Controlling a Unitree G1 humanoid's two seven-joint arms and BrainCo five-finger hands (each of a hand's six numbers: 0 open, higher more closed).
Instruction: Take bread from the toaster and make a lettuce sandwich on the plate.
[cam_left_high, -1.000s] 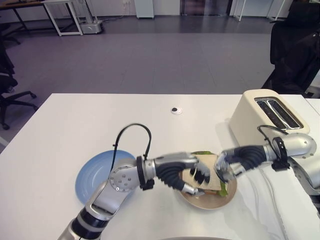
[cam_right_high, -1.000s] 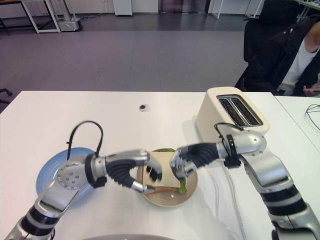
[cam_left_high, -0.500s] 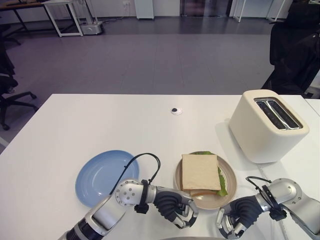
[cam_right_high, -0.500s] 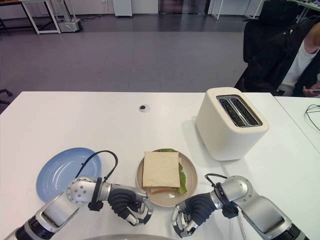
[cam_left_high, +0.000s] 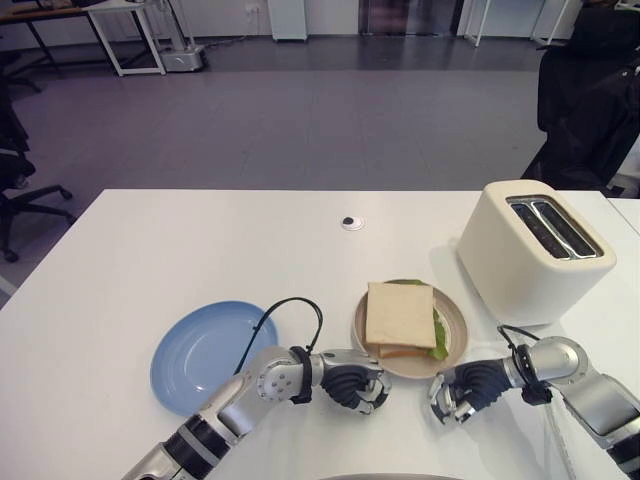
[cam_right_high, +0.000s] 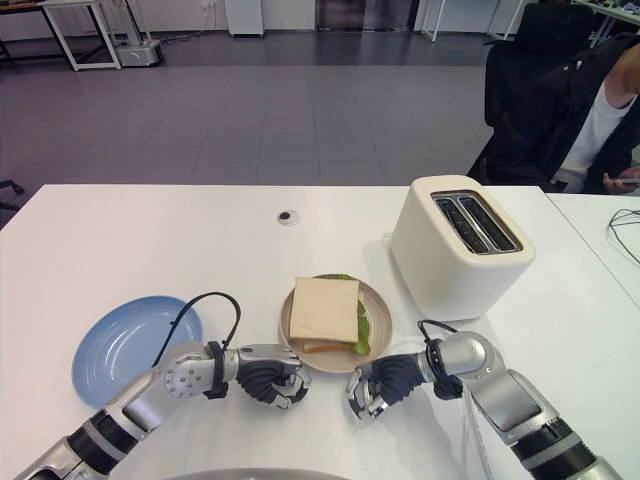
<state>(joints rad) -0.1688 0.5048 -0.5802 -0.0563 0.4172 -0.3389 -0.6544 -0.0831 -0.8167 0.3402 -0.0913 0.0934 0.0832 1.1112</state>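
White surface (cam_left_high: 200, 250), contents as seen from the head camera:

1. Tan plate (cam_left_high: 457, 318), round and shallow, on the near middle of the surface. It holds the lettuce sandwich (cam_left_high: 400, 330):
 - Top slice of bread (cam_left_high: 400, 312): square and pale, lying flat with its far edge over the far rim of the plate.
 - Lettuce (cam_left_high: 438, 342): green, showing along the sandwich's right side and as a thin strip at the far edge.
 - Lower slice (cam_left_high: 398, 351): visible as a browner strip under the near edge of the top slice.

2. Blue plate (cam_left_high: 195, 350), round, to the left of the tan plate and apart from it. The left forearm crosses its near-right rim.

3. Toaster (cam_left_high: 525, 265), cream, two-slot, upright at the far right of the surface, near the tan plate but not touching it. Both slots (cam_left_high: 555, 228) look dark inside, and what they hold cannot be told.

4. Small dark round fitting in a white ring (cam_left_high: 351, 221), set in the surface beyond the plates.

5. Left hand (cam_left_high: 350, 385), low on the surface just beside the tan plate's near-left rim. Its fingers (cam_left_high: 370, 392) are curled in on themselves and grasp nothing. A black cable (cam_left_high: 295, 318) loops up from the wrist.

6. Right hand (cam_left_high: 462, 388), low on the surface just beside the tan plate's near-right rim. Its fingers (cam_left_high: 445, 402) are curled under and hold nothing.
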